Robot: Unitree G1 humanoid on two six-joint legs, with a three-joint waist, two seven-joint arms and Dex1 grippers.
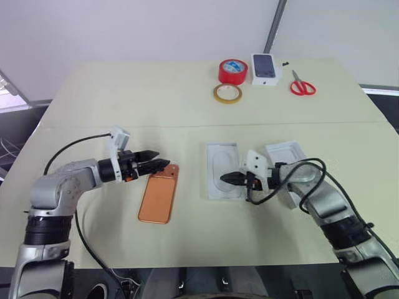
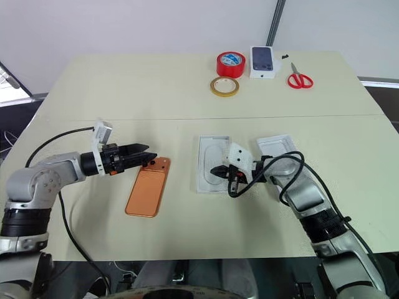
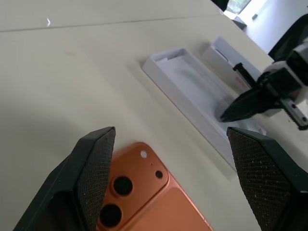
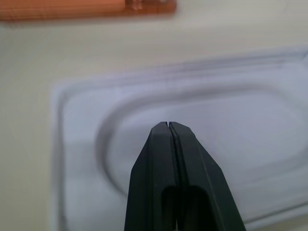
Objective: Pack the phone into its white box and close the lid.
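My left gripper [image 1: 163,164] stands wide open just above the camera end of the phone [image 1: 158,197], which lies flat and camera-side up on the table [image 1: 124,106], touching neither finger. My right gripper [image 1: 225,178] is pinched tight with nothing between its fingers, its tip over the oval recess of the white tray [image 1: 222,169] that lies beside the phone. Another white box part [image 2: 282,149] lies behind my right wrist, partly hidden by the arm and its cable.

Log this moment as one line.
phone: on table, unpacked | left gripper: open, over phone | right gripper: shut, over white box
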